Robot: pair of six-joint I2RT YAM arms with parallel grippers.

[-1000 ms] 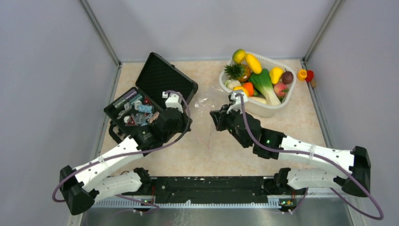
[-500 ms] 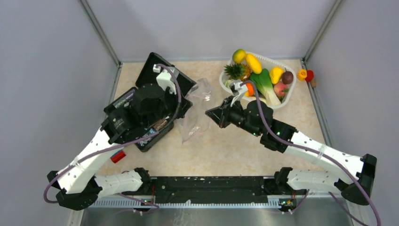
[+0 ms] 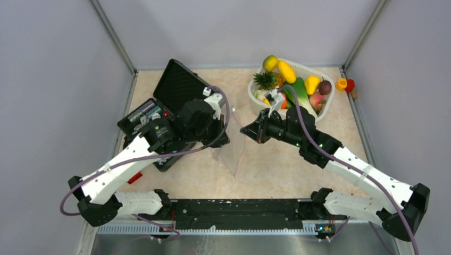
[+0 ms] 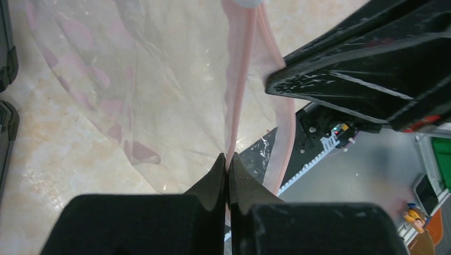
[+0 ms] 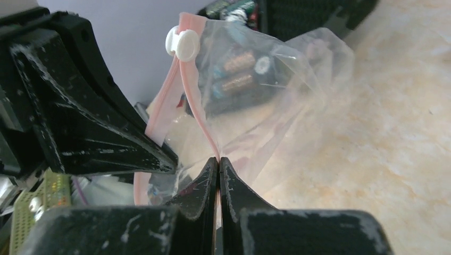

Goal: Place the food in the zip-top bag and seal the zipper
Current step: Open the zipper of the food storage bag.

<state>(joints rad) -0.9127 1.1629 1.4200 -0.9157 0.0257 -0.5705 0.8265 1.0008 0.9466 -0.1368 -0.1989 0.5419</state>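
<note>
The zip-top bag (image 3: 232, 155) hangs off the table between my two grippers, clear and crinkly, with nothing inside it. My left gripper (image 4: 227, 159) is shut on the pink zipper (image 4: 237, 79) at one side of the mouth. My right gripper (image 5: 218, 161) is shut on the other pink zipper (image 5: 194, 109) lip, below a white slider (image 5: 182, 43). The mouth gapes slightly between the two lips. In the top view the left gripper (image 3: 227, 129) and right gripper (image 3: 245, 130) face each other closely. The food (image 3: 298, 90) lies piled in a white tub (image 3: 315, 68) behind the right arm.
An open black case (image 3: 178, 85) with small items stands at the left, under my left arm. Two small orange and red pieces (image 3: 345, 84) lie right of the tub by the wall. A small red object (image 3: 134, 177) lies near the left front edge.
My left arm swung from over the case toward the centre. The bag still hangs between both grippers. The right gripper rose slightly.
</note>
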